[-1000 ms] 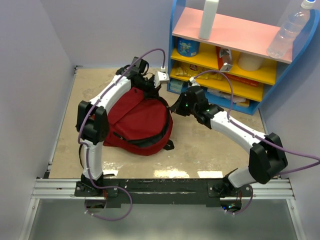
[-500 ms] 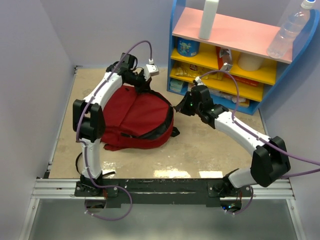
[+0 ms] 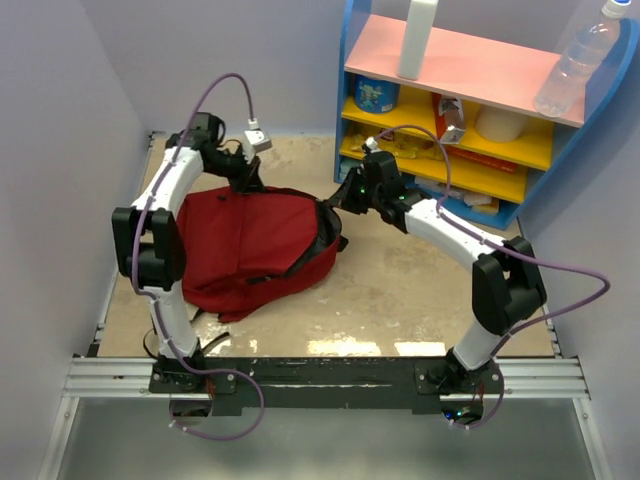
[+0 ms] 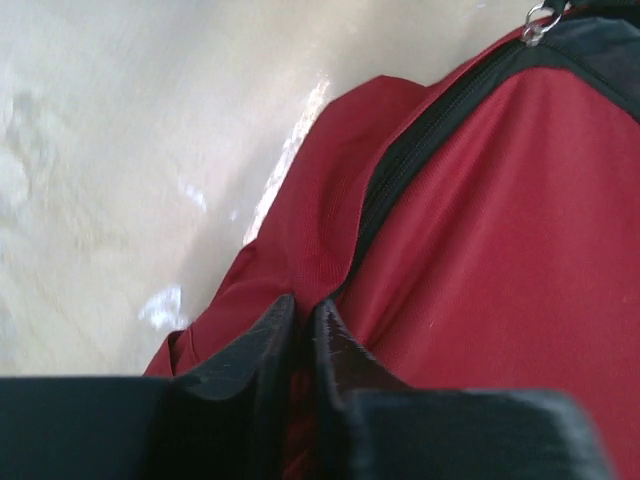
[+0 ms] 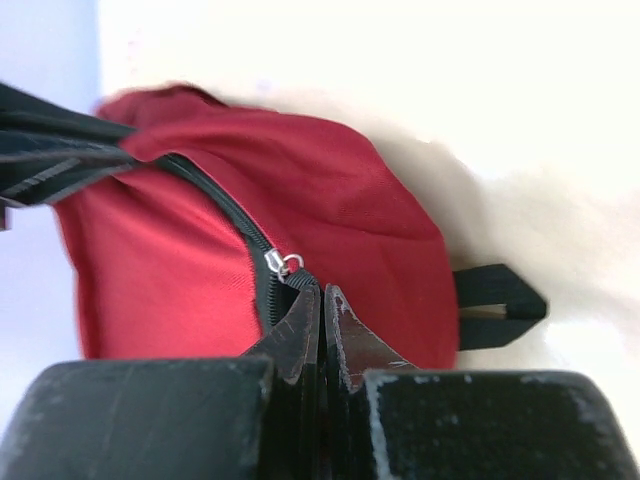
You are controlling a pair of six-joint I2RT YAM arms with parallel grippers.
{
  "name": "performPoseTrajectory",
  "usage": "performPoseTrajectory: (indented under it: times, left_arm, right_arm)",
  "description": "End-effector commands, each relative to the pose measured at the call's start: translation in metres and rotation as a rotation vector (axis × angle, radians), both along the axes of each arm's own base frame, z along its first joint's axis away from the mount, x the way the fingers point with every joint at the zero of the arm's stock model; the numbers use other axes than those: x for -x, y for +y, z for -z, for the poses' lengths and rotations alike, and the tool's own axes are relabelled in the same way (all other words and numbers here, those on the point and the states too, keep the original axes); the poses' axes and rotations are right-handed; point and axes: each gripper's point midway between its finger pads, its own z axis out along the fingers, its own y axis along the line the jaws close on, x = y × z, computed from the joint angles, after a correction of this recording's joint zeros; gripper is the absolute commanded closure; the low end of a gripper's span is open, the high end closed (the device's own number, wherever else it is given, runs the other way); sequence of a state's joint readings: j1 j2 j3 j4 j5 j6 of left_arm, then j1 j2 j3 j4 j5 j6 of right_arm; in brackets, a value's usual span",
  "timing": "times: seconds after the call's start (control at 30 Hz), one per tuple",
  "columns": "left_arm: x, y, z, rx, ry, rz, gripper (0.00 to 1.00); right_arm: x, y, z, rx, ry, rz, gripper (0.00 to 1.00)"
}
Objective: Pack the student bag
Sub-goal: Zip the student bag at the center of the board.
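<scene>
Dark red student bag point(image 3: 245, 245) lies slumped, black zipper point(image 4: 420, 138) curving across.

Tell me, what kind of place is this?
Probably a robot practice booth set up like a school corner: plain walls boxing in a table, a bright shelf holding a water bottle, and a red student bag.

The left arm point(image 3: 165, 195) goes up from its base, bends at the elbow and reaches far forward. Then it turns in toward the middle. Its wrist tips the left claw point(image 3: 242, 178) down. The two fingers point(image 4: 262, 335) are almost together and pinch a fold of the student bag point(image 3: 250, 245). The right arm point(image 3: 445, 228) bends at its elbow and stretches out long and low to the left. The right claw point(image 3: 338, 200) is squeezed tight, fingertips touching, right at the bag's zip.
</scene>
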State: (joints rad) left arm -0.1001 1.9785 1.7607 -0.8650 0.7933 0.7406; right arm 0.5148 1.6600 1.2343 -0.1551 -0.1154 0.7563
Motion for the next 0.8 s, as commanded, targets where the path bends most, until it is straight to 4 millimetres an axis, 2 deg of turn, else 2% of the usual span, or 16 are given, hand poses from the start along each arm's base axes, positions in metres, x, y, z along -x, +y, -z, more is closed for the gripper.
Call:
performPoseTrajectory:
  times: [0.0,0.03,0.07,0.1,0.13,0.17,0.2,0.27,0.33,0.47,0.57,0.6,0.67,0.7,0.73,0.77]
  left_arm:
    - [0.011,0.075,-0.006,-0.012,0.110,-0.162,0.67]
    - [0.007,0.084,-0.013,0.008,0.107,-0.187,0.36]
    - [0.007,0.083,-0.018,0.044,0.116,-0.183,0.25]
    - [0.011,0.084,-0.021,0.060,0.129,-0.182,0.20]
    - [0.009,0.091,-0.028,0.070,0.117,-0.191,0.19]
    - [0.011,0.093,-0.035,0.079,0.102,-0.193,0.18]
    - [0.012,0.097,-0.038,0.078,0.089,-0.190,0.17]
    - [0.016,0.110,-0.044,0.077,0.063,-0.191,0.16]
    - [0.028,0.113,-0.044,0.053,0.037,-0.116,0.16]
    - [0.038,0.081,-0.064,0.129,-0.057,0.049,0.12]
    - [0.027,0.041,-0.071,0.101,-0.155,0.151,0.08]
    - [0.020,0.018,-0.075,0.095,-0.196,0.195,0.07]
    - [0.010,-0.003,-0.068,0.078,-0.200,0.223,0.06]
    - [0.005,-0.022,-0.079,0.081,-0.228,0.251,0.06]
    - [-0.002,-0.031,-0.066,0.082,-0.194,0.263,0.06]
    - [-0.005,-0.038,-0.062,0.068,-0.185,0.272,0.06]
  right_arm:
    - [-0.032,0.008,-0.033,-0.017,-0.090,0.003,1.00]
    - [-0.032,0.017,-0.027,-0.010,-0.081,-0.016,1.00]
    - [-0.034,0.022,-0.026,-0.009,-0.080,-0.024,1.00]
    - [-0.038,0.029,-0.035,-0.019,-0.097,-0.035,1.00]
    - [-0.040,0.036,-0.023,-0.011,-0.077,-0.049,1.00]
    - [-0.041,0.041,-0.021,-0.010,-0.071,-0.060,1.00]
    - [-0.046,0.046,-0.030,-0.017,-0.085,-0.067,1.00]
    - [-0.050,0.054,-0.020,-0.001,-0.067,-0.081,1.00]
    - [-0.054,0.062,-0.026,-0.009,-0.081,-0.094,1.00]
    - [-0.054,0.069,-0.024,-0.011,-0.072,-0.108,1.00]
    - [-0.049,0.067,-0.030,-0.013,-0.089,-0.102,1.00]
    - [-0.046,0.065,-0.037,-0.015,-0.101,-0.097,1.00]
    - [-0.045,0.063,-0.045,-0.015,-0.118,-0.087,1.00]
    - [-0.043,0.061,-0.055,-0.020,-0.136,-0.085,1.00]
    - [-0.042,0.060,-0.058,-0.021,-0.141,-0.082,1.00]
    - [-0.041,0.059,-0.061,-0.022,-0.148,-0.081,1.00]
